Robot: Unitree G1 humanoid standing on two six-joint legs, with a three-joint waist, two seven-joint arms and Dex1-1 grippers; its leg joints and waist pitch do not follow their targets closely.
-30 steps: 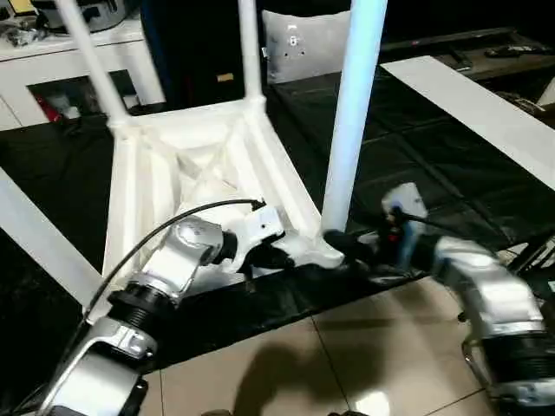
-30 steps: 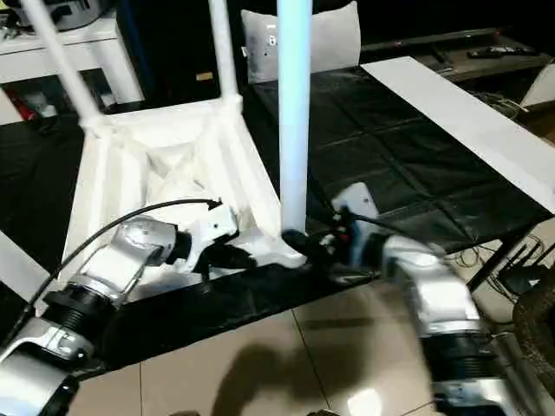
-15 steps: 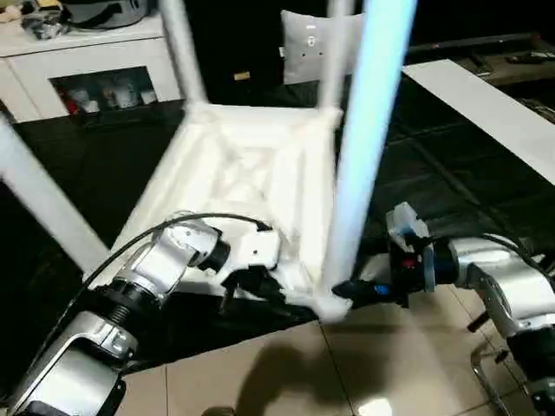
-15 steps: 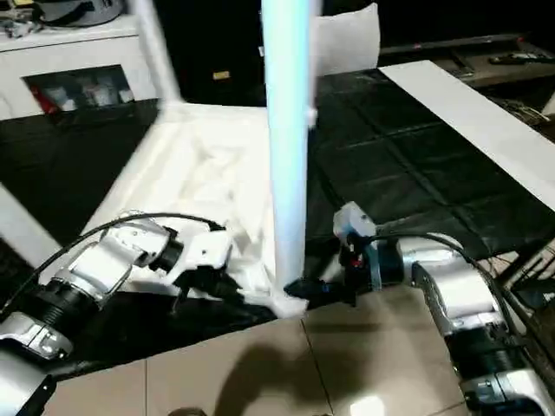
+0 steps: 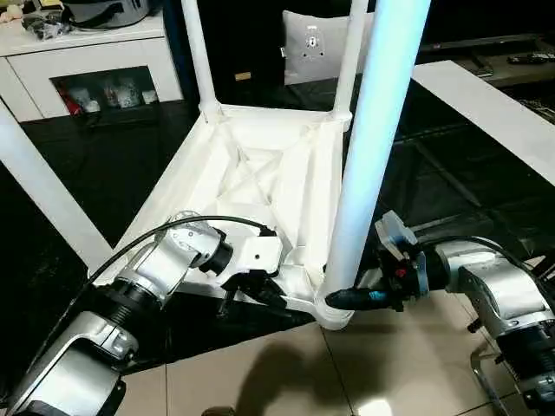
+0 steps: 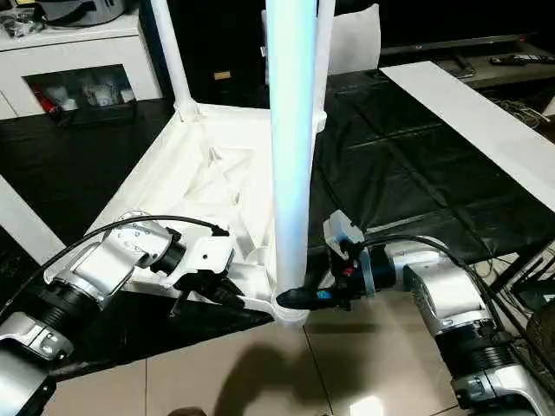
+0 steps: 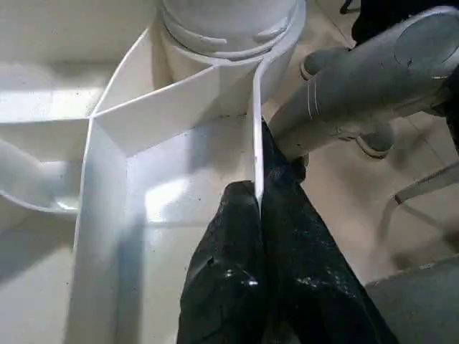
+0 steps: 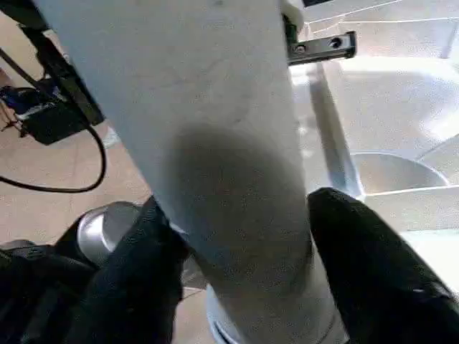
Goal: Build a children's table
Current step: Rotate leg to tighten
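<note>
Room: beige tiled floor (image 5: 286,381) along the bottom of the frame, black mat (image 5: 451,173) across the middle, white cabinet (image 5: 87,61) with glass doors at upper left, grey cushion (image 5: 312,48) at top centre, long white board (image 5: 486,108) at upper right.
Left gripper (image 5: 260,293): lower left of centre, black fingers (image 7: 237,287) pressed together on the thin rim wall of the table top, close to the near corner socket.
Right gripper (image 5: 351,299): lower right of centre, fingers (image 8: 366,265) set either side of the near leg's base, close against it; I cannot tell whether they press it.
Table (image 5: 260,173): centre of frame, upside down on the mat, ribbed underside up, near corner hanging over the tiles.
Near leg (image 5: 373,147): stands in the near corner socket, rising out of the top of the frame.
Far legs: two at the far corners, one (image 5: 198,52) at upper left, one (image 5: 351,52) at upper centre.
Fourth leg (image 5: 43,199): at the left edge.
Handling: likely light, stiff, smooth plastic; a tapered round leg may slip in the fingers.
Hold: low on the leg by the socket, and on the rim wall, looks soundest; high up, the long leg would lever.
</note>
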